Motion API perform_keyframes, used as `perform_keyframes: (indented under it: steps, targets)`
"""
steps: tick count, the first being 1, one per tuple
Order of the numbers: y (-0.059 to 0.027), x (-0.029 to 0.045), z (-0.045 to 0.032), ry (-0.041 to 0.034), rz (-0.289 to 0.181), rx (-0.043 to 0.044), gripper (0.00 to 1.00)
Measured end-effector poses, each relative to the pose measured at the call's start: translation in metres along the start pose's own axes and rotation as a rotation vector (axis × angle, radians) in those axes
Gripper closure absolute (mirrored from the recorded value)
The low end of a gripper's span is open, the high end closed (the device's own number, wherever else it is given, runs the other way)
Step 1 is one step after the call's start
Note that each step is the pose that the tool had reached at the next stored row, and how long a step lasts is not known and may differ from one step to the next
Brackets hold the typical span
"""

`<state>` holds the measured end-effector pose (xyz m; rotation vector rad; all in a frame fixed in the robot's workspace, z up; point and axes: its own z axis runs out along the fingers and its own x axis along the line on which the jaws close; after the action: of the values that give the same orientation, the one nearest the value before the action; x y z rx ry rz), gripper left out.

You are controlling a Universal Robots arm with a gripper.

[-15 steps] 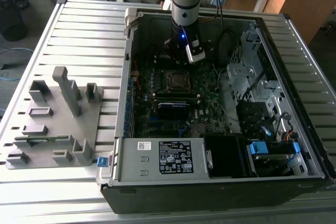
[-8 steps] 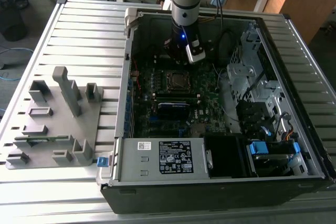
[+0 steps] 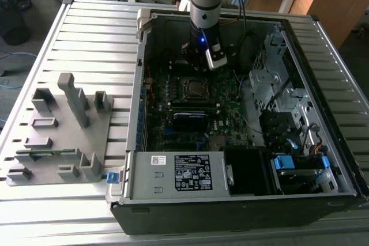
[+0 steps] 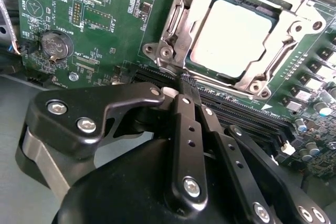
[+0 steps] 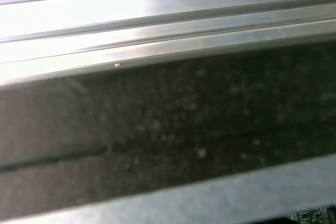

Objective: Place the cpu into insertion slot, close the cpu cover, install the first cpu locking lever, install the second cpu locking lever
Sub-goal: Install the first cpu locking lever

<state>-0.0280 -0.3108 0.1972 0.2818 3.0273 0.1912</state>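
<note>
A: Where's your cpu point(image 4: 239, 38)?

B: Already seated in the socket, cpu cover point(image 4: 178, 30) framing it. Your pincer point(image 4: 184, 85), pressed together and empty, hovers just beside.

A: Handling?

B: Thin, stiff metal; likely springy. Push its edge, never the fragile chip.

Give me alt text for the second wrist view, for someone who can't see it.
A dull silver cpu sits in its socket on a green motherboard, with the silvery metal cpu cover framing it. The black gripper fills the foreground, its fingertips together just at the socket's edge. A round coin battery sits on the board to one side.
</note>
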Motion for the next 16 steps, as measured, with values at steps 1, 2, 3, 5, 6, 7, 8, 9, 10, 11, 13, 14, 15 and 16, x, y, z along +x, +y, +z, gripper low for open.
perform_keyframes:
  steps: [1, 2, 3, 5, 6, 7, 8, 9, 10, 11, 13, 14, 15, 16]
  targets:
    - [0.0001, -0.0003, 0.0, 0.0, 0.0, 0.0001, 0.9]
    - [0.0001, -0.0006, 0.0001, 0.0, 0.0, 0.0, 0.9]
    - [0.0002, -0.0009, 0.0001, 0.0, 0.0, 0.0, 0.9]
    - [0.0002, -0.0013, 0.0001, 0.0, 0.0, 0.0001, 0.9]
    - [0.0002, -0.0013, 0.0002, 0.0, 0.0, 0.0002, 0.9]
    - [0.0002, -0.0014, 0.0003, 0.0, 0.0, 0.0004, 0.9]
    - [0.0002, -0.0014, 0.0004, 0.0, 0.0, 0.0005, 0.9]
    - [0.0002, -0.0015, 0.0005, 0.0, 0.0, 0.0005, 0.9]
    - [0.0002, -0.0014, 0.0006, 0.0, 0.0, 0.0005, 0.9]
    - [0.0001, -0.0014, 0.0007, 0.0, 0.0, 0.0005, 0.9]
    - [0.0001, -0.0014, 0.001, 0.0001, 0.0, 0.0005, 0.9]
    - [0.0001, -0.0014, 0.0012, 0.0, 0.0, 0.0005, 0.9]
    - [0.0003, -0.0015, 0.0018, -0.0007, 0.0, -0.0012, 0.9]
    - [0.0004, -0.0015, 0.0022, -0.0009, 0.0, -0.0017, 0.9]
